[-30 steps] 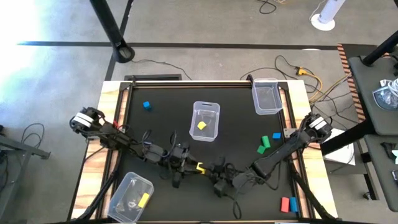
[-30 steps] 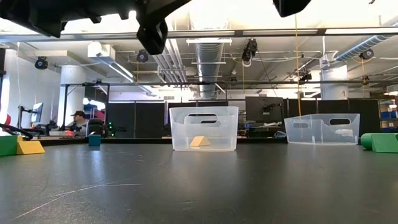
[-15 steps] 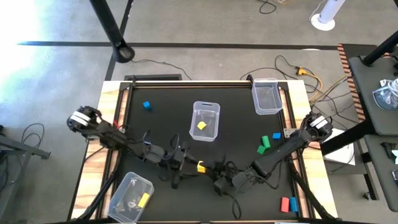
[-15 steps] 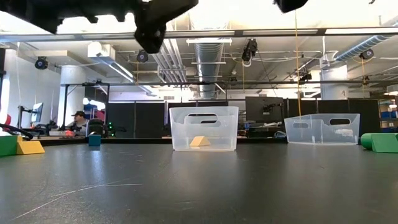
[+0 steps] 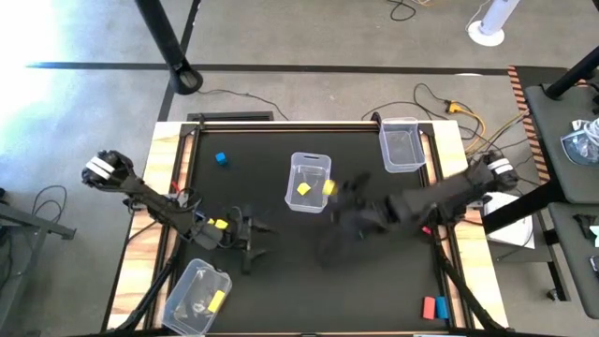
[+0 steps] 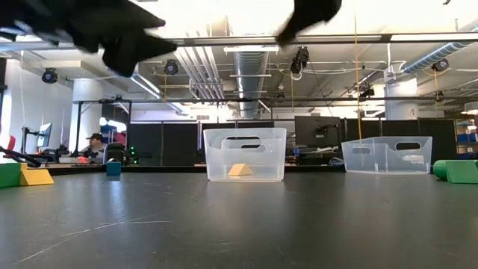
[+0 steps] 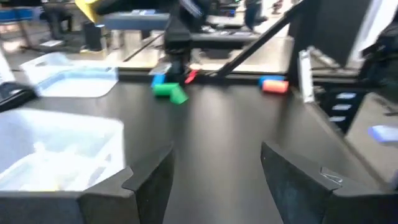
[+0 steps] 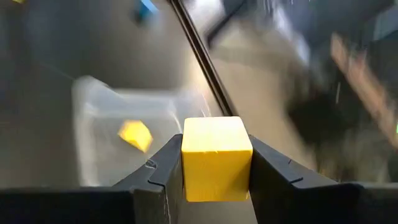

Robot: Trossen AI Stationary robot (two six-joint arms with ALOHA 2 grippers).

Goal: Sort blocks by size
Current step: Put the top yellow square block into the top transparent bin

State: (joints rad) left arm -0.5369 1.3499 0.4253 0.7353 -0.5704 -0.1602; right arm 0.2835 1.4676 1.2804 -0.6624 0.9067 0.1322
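My right gripper (image 8: 216, 155) is shut on a yellow cube (image 5: 328, 187) that hangs at the right rim of the middle clear bin (image 5: 309, 167). Another yellow block (image 5: 302, 189) lies in that bin. My left gripper (image 7: 214, 155) stands open with nothing between its fingers, low over the table's left half (image 5: 257, 234). A yellow block (image 5: 217, 225) lies on the table beside the left arm. A blue cube (image 5: 221, 159) sits at the far left. Green blocks (image 7: 168, 91) lie on the table's right half. My right gripper pinches the yellow cube between its two fingers, on two opposite faces (image 8: 186, 163). The fingers reach in from the table's right side. The cube is lifted clear and held square, above the middle bin's right rim.
A second clear bin (image 5: 401, 145) stands at the far right. A third bin (image 5: 198, 285) at the near left holds a yellow bar (image 5: 216, 300). A red and a blue block (image 5: 432, 307) lie near the right front corner. A green and a yellow block (image 6: 22, 175) show at the low view's left.
My right gripper has carried the yellow cube from the table's near middle toward the far edge, up to the middle bin. My left gripper has drawn back toward the table's left edge, uncovering the yellow block beside it.
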